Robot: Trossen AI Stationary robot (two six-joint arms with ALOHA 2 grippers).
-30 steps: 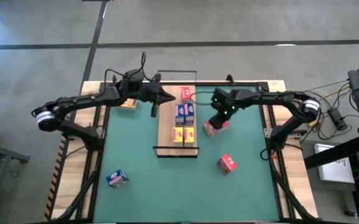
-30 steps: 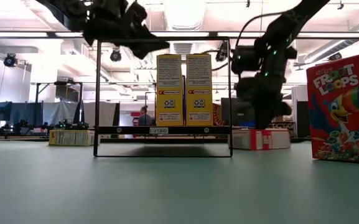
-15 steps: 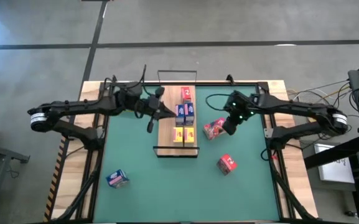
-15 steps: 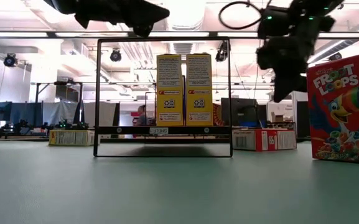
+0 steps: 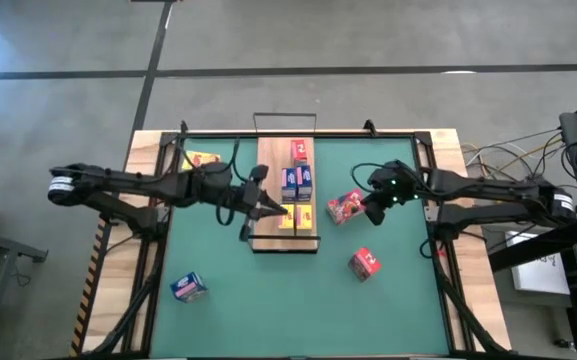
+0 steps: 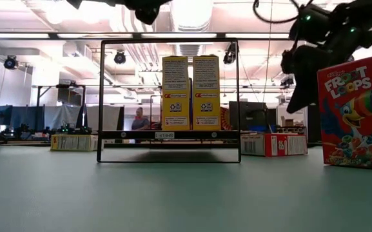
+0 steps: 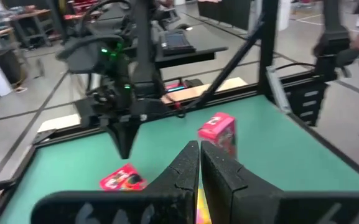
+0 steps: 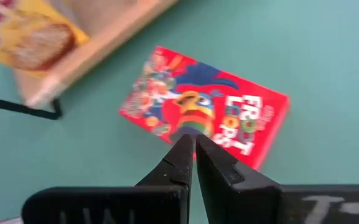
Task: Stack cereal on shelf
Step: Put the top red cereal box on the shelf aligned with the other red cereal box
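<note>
The shelf is a light-wood board with a black wire frame, lying along the mat's middle. On it stand a red, two blue and two yellow cereal boxes. A red box lies flat on the mat right of the shelf. My left gripper is shut and hovers high over the shelf's near left part, holding nothing. My right gripper is shut and hangs slanted above the mat, just right of the flat red box.
A second red box stands on the mat at the near right, large in the low view. A blue box sits near left. A yellow box lies at the far left edge. Bare mat lies between them.
My left gripper has swung from the shelf's far left end toward the table's near edge, along the shelf's left side, staying shut. My right gripper has drawn back toward the right edge from above the flat red box and tipped to a greater slant. The box has shifted and turned slightly.
</note>
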